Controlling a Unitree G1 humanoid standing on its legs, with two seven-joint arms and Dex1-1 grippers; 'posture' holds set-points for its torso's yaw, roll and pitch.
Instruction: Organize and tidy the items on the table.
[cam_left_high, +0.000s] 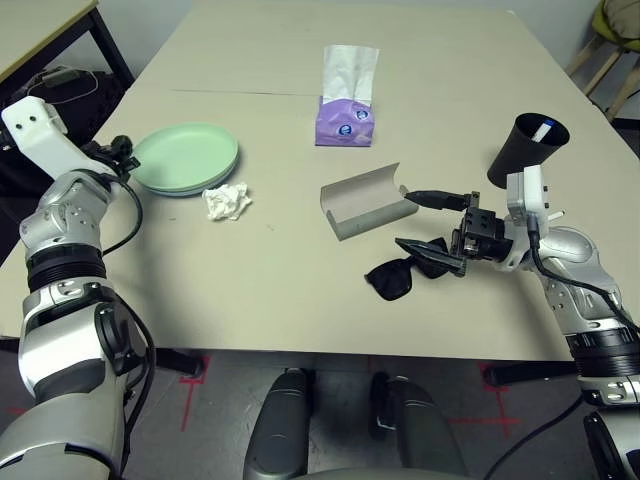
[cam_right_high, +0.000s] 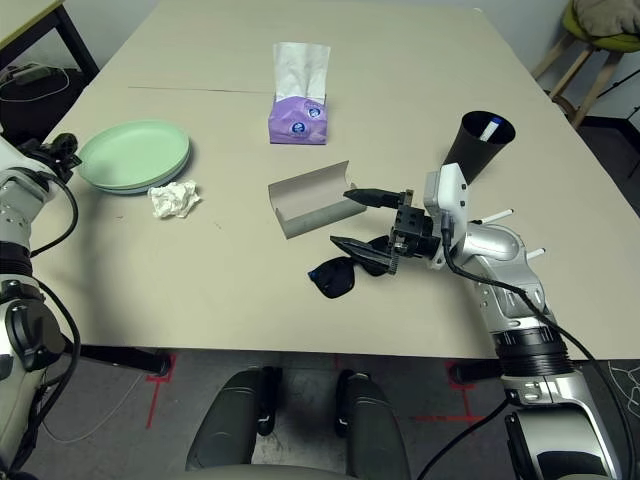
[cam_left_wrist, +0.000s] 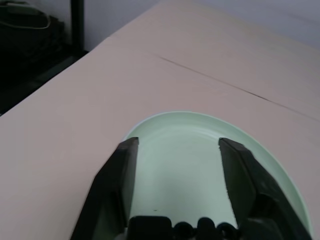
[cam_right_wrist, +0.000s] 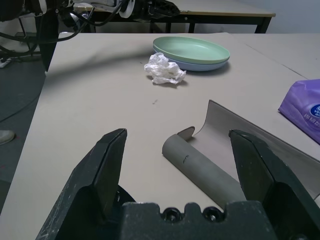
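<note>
The right gripper (cam_right_high: 368, 219) holds its jaws wide open and empty, just over the black sunglasses (cam_right_high: 338, 274) and beside the open grey glasses case (cam_right_high: 308, 199). The left gripper (cam_left_wrist: 176, 150) also stands open, empty, over the rim of the green plate (cam_left_high: 186, 157), which sits on a blue one near the desk's (cam_left_high: 280, 290) left edge. A tissue wad (cam_left_high: 227, 201) lies beside the plates. The black cup (cam_left_high: 525, 150) stands near the right edge, a pen inside. Bare desk stretches beyond a purple tissue pack (cam_left_high: 346, 120); its label cannot be read.
</note>
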